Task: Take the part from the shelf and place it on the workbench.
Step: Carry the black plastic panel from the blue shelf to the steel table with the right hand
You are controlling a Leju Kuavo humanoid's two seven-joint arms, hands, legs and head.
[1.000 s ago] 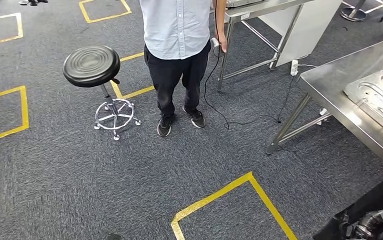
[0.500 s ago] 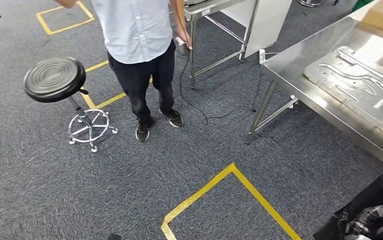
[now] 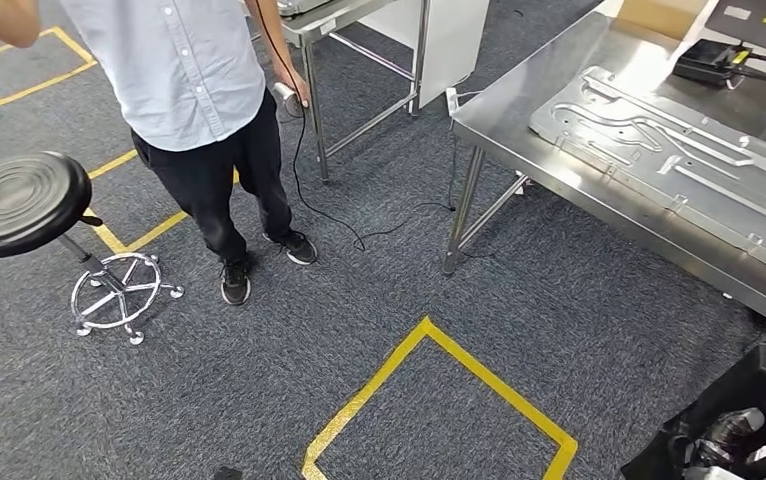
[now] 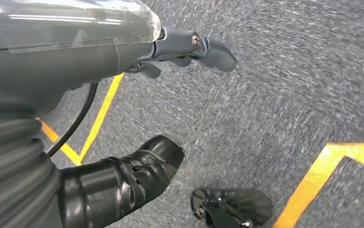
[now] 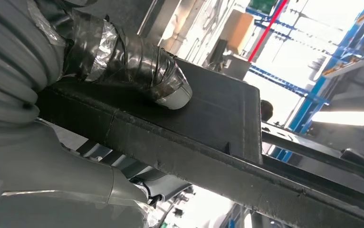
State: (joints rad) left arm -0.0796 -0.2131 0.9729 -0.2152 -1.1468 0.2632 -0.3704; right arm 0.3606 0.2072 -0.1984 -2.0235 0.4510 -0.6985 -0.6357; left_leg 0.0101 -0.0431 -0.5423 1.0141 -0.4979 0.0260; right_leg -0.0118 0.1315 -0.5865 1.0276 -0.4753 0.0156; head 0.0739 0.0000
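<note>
Here the right hand [image 5: 137, 71] grips a flat black part [image 5: 208, 123], thumb pressed on its upper face and fingers beneath it; in the head view the part [image 3: 749, 400] sits at the lower right, well apart from the steel workbench [image 3: 599, 190]. The left hand [image 4: 123, 52] hangs over grey carpet [image 4: 284, 85], fingers apart, holding nothing.

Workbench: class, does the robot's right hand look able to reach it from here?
Probably not yet. The right hand grips the black part low beside the body, and carpet separates it from the workbench, whose near edge is bare.
</note>
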